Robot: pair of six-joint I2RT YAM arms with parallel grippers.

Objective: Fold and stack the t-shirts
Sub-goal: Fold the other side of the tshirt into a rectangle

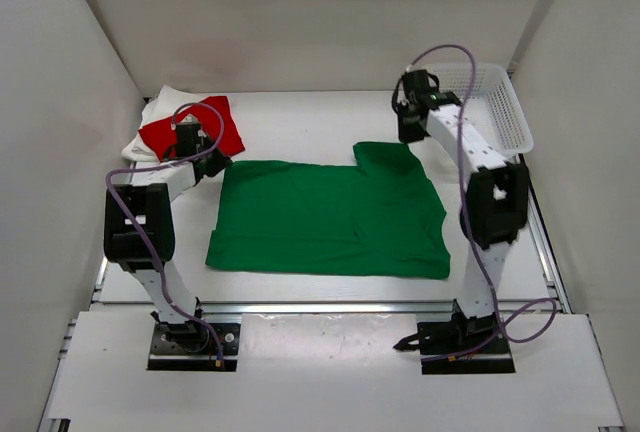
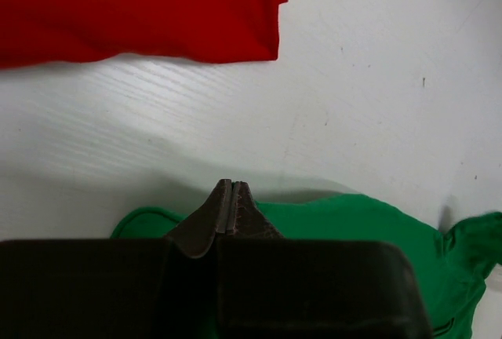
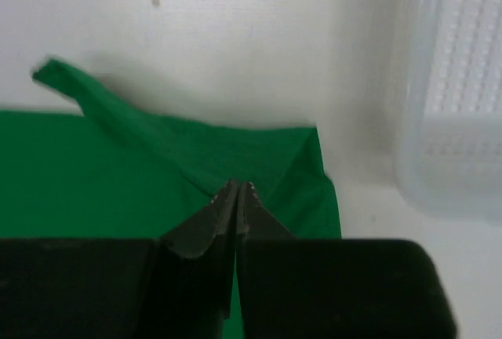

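green t-shirt [image 1: 330, 217] flat mid-counter [image 1: 300, 122], red t-shirt [image 1: 190, 132] far-left | left pincer [image 2: 233, 186] looks pinched shut on its far-left hem, right pincer [image 3: 238, 188] clamped on the far-right corner | imo: lift both evenly, keep cloth taut, lay far edge squarely on near hem

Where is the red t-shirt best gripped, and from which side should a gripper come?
Probably at its free corner nearest the green t-shirt. The red t-shirt lies flat, partly on the white t-shirt, but that corner and its straight edge rest on bare table. A gripper could therefore come from the table's middle side and pinch the corner from above.
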